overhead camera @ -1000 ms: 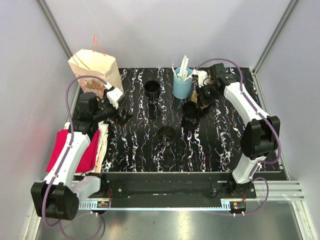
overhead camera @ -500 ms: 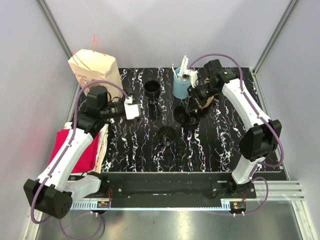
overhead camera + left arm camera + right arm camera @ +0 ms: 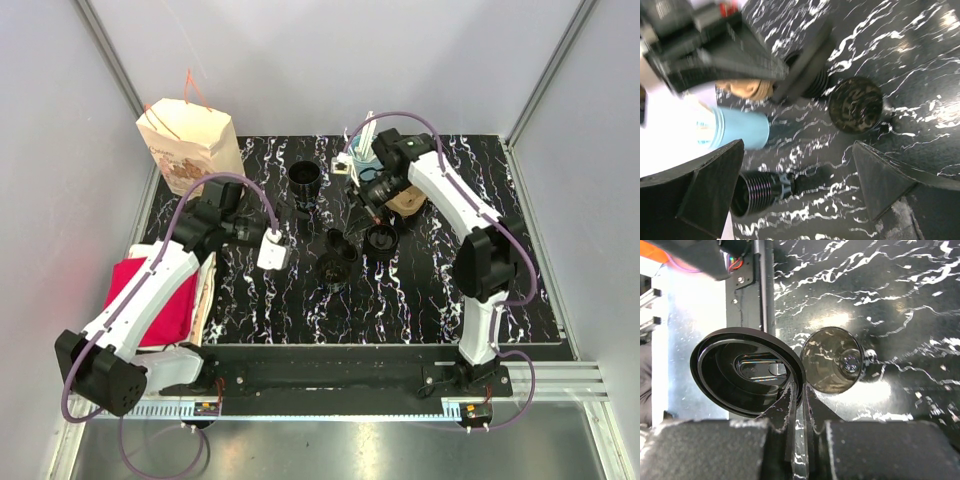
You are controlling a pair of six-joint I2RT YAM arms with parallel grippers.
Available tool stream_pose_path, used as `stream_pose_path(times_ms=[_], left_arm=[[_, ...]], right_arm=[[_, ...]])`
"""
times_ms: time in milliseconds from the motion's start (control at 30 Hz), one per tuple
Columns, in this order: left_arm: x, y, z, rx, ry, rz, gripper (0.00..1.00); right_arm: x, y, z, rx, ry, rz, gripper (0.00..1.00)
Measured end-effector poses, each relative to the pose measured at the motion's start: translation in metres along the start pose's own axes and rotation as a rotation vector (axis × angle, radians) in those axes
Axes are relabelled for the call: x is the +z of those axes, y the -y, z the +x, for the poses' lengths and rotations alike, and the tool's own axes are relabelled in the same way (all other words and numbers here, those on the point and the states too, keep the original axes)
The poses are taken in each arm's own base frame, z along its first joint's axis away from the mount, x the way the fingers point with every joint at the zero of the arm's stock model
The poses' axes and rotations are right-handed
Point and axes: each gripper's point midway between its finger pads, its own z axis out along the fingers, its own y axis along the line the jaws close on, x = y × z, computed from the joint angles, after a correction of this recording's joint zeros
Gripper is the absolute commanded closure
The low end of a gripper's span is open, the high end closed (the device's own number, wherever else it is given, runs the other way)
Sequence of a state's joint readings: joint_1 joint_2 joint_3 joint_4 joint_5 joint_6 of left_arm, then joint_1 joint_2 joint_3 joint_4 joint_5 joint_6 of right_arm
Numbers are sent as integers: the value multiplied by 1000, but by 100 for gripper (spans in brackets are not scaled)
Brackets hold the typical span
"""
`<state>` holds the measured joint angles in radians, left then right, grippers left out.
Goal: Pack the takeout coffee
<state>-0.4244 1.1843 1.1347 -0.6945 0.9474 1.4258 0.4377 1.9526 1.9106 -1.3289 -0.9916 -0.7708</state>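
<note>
Left pincer (image 3: 797,150) has swung in, wide open, beside the takeout coffee (image 3: 855,104); right pincer (image 3: 799,390) pinches a black lid (image 3: 747,372).

Tabletop (image 3: 420,290) black with white veins (marble-like), 1 cup (image 3: 742,131) light blue, bag (image 3: 190,140) tan, cloth (image 3: 120,295) red, lid (image 3: 730,375) black.

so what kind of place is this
Probably a robot test cell: grey panel walls in metal framing, a left arm and right arm bolted to a rail, and a black marbled table staged with a paper bag and a black cup.
</note>
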Motion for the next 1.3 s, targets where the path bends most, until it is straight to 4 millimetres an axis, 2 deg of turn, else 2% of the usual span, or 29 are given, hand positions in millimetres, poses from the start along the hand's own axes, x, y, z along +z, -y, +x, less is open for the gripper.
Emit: stream_pose_path(times_ms=[200, 467, 700, 933, 967, 1233, 1300], left_arm=[[8, 14, -17, 45, 80, 75, 1], [27, 34, -18, 30, 113, 171, 1], [38, 32, -22, 39, 122, 201, 3], [47, 38, -17, 28, 99, 237, 21], [49, 39, -16, 24, 95, 244, 29], [57, 46, -8, -11, 66, 275, 51], [58, 47, -8, -15, 64, 277, 63]], right_arm=[[17, 6, 5, -21, 0, -66, 93], [25, 0, 3, -44, 0, -96, 93], [32, 4, 7, -23, -7, -114, 94], [40, 1, 8, -27, -20, -131, 93], [40, 0, 8, -28, -21, -133, 93], [42, -1, 7, -31, -24, -135, 93], [42, -1, 7, -31, -24, -135, 92]])
